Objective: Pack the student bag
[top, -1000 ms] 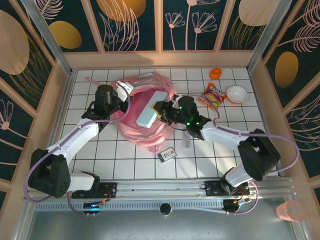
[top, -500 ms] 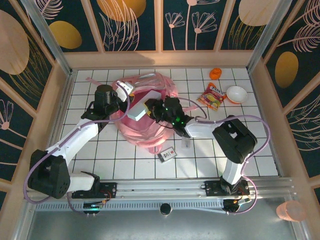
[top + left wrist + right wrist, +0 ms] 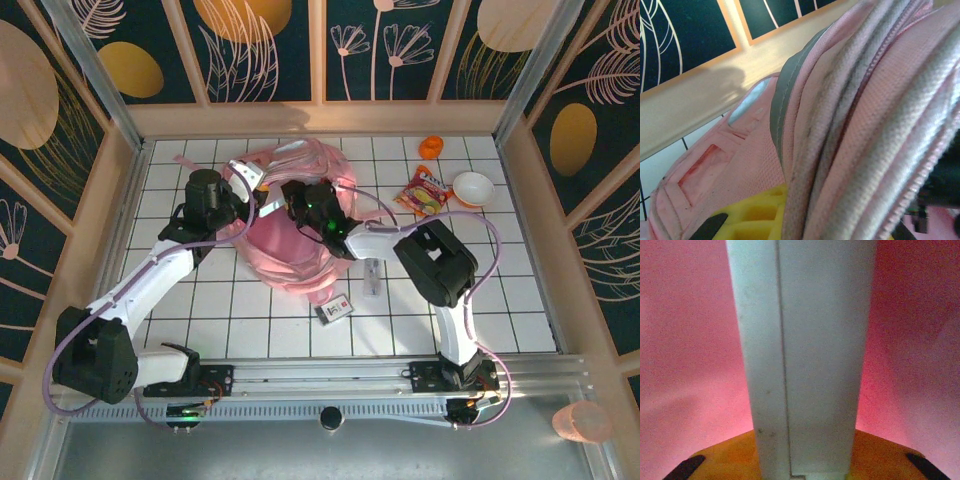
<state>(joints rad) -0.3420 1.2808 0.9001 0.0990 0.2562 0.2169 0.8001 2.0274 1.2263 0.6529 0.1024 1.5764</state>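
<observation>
Here, we see the left gripper (image 3: 243,193) pinched tight on the far-left rim of the student bag (image 3: 290,262). In the left wrist view, bunched pink fabric and grey zip tape (image 3: 790,90) press close above its yellow pad (image 3: 757,220). The right gripper (image 3: 297,203) reaches into the bag's mouth from the right, its jaws narrow and holding a pale flat box (image 3: 810,350) by one end. Pink lining glows on both sides of that box, which puts it inside the bag. The bag lies on the white tiled table (image 3: 200,310), left of centre and toward the far side. At the far right stands a white bowl (image 3: 473,188), with a red and yellow snack packet (image 3: 427,195) just left of it. A small printed card (image 3: 335,309) lies nearer to us than the bag. We cannot read the print on either the packet or the card.
</observation>
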